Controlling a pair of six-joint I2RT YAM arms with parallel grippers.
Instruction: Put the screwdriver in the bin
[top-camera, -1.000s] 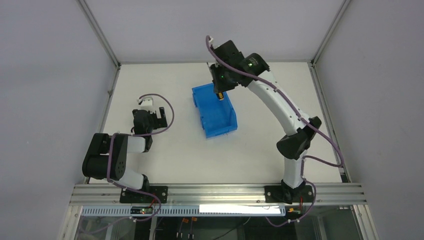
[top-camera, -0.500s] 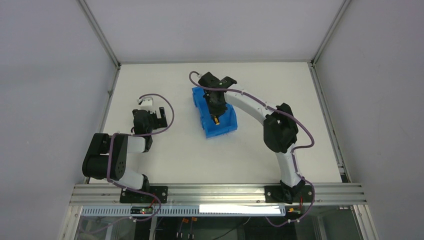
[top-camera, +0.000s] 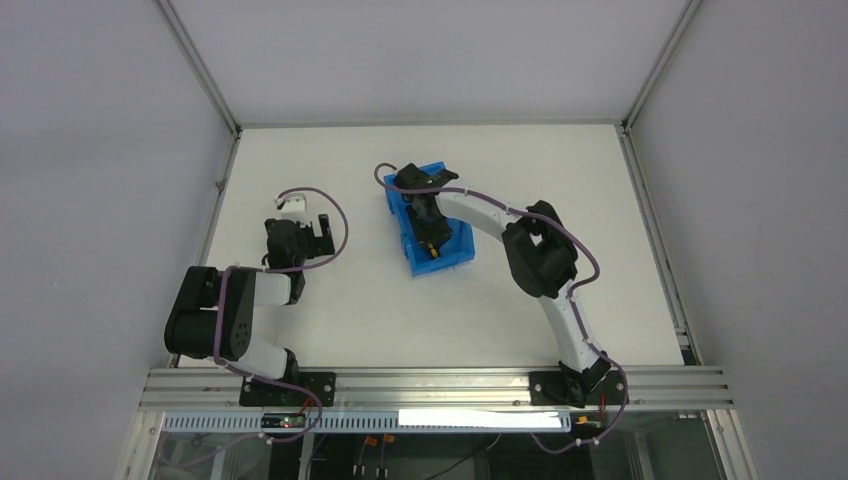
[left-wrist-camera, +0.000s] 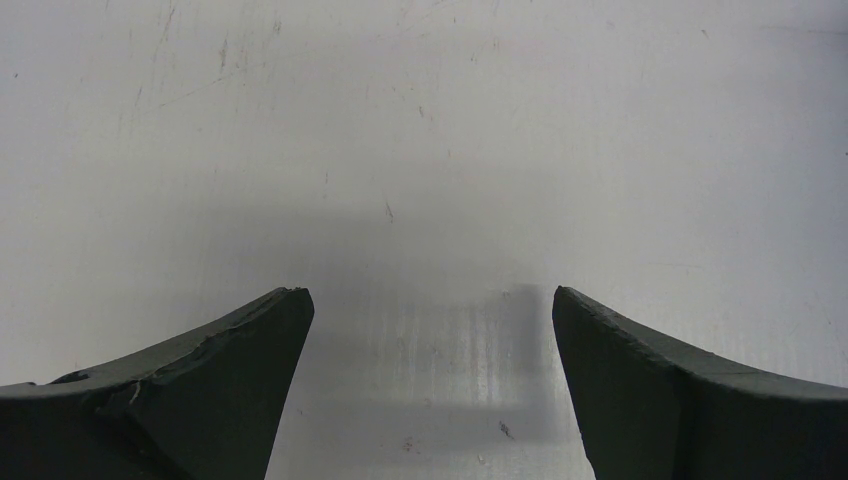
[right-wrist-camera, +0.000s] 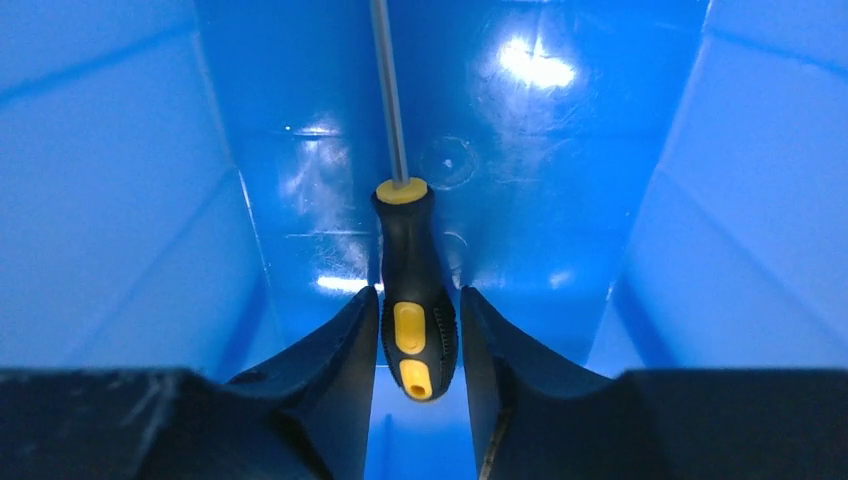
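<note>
- The counter (top-camera: 400, 320): white and flat, with fine scratches and dark specks visible in the left wrist view.
- Grey walls (top-camera: 90, 200): around the counter's left, far and right sides.
- Metal rail (top-camera: 440, 385): along the counter's near edge.
- Lit strip (top-camera: 480, 418): just below that rail.

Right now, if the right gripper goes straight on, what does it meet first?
Probably the bin interior; the screwdriver held by the right gripper would touch before its fingers. Depth unclear.

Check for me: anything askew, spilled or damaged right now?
Nothing stands out. The right gripper holds the screwdriver straight inside the bin, which looks intact; the left gripper hangs open above the table.
</note>
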